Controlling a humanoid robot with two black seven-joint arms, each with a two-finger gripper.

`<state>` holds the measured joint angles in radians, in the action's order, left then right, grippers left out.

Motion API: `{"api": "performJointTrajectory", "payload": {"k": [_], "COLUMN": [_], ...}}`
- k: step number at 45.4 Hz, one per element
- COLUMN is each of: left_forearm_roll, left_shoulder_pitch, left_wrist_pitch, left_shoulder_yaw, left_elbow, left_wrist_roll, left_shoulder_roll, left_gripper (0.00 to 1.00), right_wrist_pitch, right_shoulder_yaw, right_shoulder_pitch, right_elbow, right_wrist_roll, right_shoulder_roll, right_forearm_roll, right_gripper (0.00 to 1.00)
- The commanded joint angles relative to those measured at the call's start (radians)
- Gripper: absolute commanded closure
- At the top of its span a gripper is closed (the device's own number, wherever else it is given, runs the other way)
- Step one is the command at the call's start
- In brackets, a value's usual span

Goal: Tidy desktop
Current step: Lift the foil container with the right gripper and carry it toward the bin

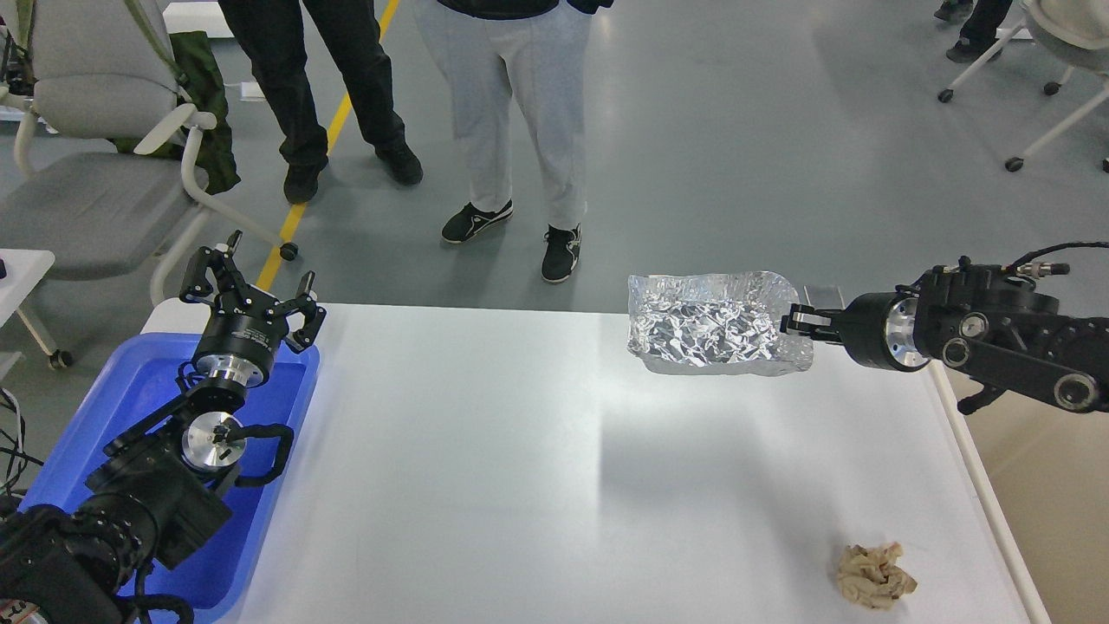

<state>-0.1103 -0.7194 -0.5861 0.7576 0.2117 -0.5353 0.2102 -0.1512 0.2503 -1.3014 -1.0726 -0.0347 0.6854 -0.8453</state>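
Head view showed the desk [485, 451] nearly cleared but not finished. At its far right, the right gripper [793, 321] had its jaws closed on the edge of a crumpled foil tray [715, 325], held above the surface with its shadow below. A crumpled paper ball [875, 574] lay at the near right. The left gripper [251, 290] hung with jaws open and empty over the blue tray [286, 451] at the left edge.
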Motion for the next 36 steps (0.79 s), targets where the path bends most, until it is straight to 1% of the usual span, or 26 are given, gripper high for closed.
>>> {"api": "performJointTrajectory", "payload": {"k": [1,7,15,18,19,22,28,33,36], "left_forearm_roll": [0.000,0.000,0.000,0.000,0.000,0.000,0.000,0.000,0.000], "left_shoulder_pitch": [0.000,0.000,0.000,0.000,0.000,0.000,0.000,0.000,0.000], "left_wrist_pitch": [-0.001,-0.001,-0.001,-0.001,-0.001,0.000,-0.001,0.000,0.000], "left_shoulder_yaw": [0.000,0.000,0.000,0.000,0.000,0.000,0.000,0.000,0.000], "left_elbow": [0.000,0.000,0.000,0.000,0.000,0.000,0.000,0.000,0.000], "left_wrist_roll": [0.000,0.000,0.000,0.000,0.000,0.000,0.000,0.000,0.000], "left_shoulder_roll": [0.000,0.000,0.000,0.000,0.000,0.000,0.000,0.000,0.000], "left_gripper": [0.00,0.00,0.00,0.00,0.00,0.00,0.00,0.00,0.00], "right_wrist_pitch": [-0.097,-0.125,-0.108,-0.090,-0.065,-0.036,0.036,0.102,0.140], "right_shoulder_yaw": [0.001,0.001,0.004,0.003,0.003,-0.002,0.000,-0.003,-0.011], "right_shoulder_pitch": [-0.147,-0.170,-0.157,-0.139,-0.106,-0.050,0.053,0.134,0.180], "right_elbow": [-0.090,-0.089,-0.046,0.017,0.075,0.160,0.322,0.445,0.503], "right_wrist_roll": [0.032,0.036,0.055,0.065,0.067,0.067,0.075,0.111,0.125], "right_shoulder_roll": [0.131,0.163,0.187,0.192,0.194,0.190,0.175,0.168,0.135], "right_forearm_roll": [0.026,0.026,0.025,0.028,0.029,0.046,0.213,0.356,0.428], "right_gripper": [1.00,1.00,1.00,1.00,1.00,1.00,1.00,1.00,1.00]}}
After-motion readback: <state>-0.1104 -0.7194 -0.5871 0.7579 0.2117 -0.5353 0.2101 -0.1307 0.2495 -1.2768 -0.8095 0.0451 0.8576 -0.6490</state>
